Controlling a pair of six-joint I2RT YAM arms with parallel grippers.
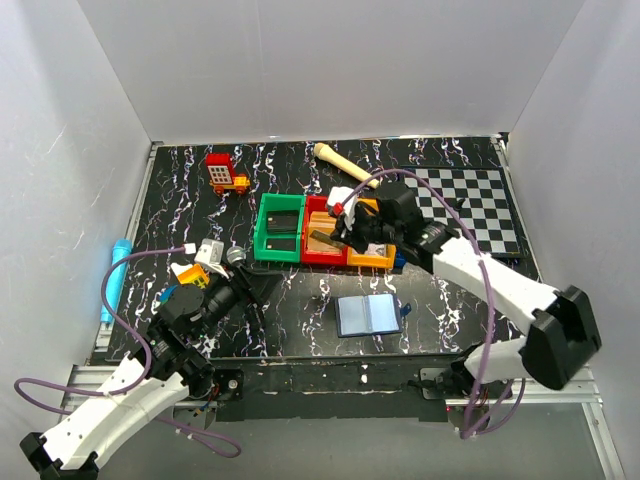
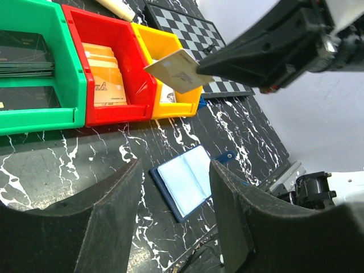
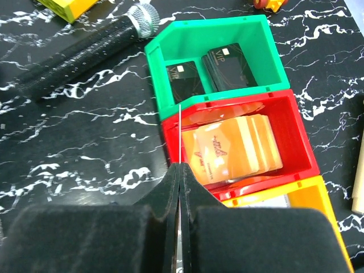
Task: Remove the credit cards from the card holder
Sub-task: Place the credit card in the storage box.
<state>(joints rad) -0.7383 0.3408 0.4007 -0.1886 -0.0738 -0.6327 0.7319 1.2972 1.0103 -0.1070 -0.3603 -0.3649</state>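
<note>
Pinching 1 pale card [image 2: 176, 69] above the red bin [image 1: 318, 258], the right gripper [image 3: 180, 170] is clamped; the left gripper [image 2: 174, 166] hangs half-spread, empty. The card holder [image 1: 368, 315] lies open on the table [image 1: 300, 330], nearer the arms.

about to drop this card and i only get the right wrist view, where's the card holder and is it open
observer: the card holder lies open and flat on the table, on the near side of the bins, with nothing touching it.
operator: my card shows only as an edge, what colour is it
observer: the card in the right end effector is pale tan.
operator: left arm near me
observer: no, the left end effector is open and empty, off to the near left of the bins.
</note>
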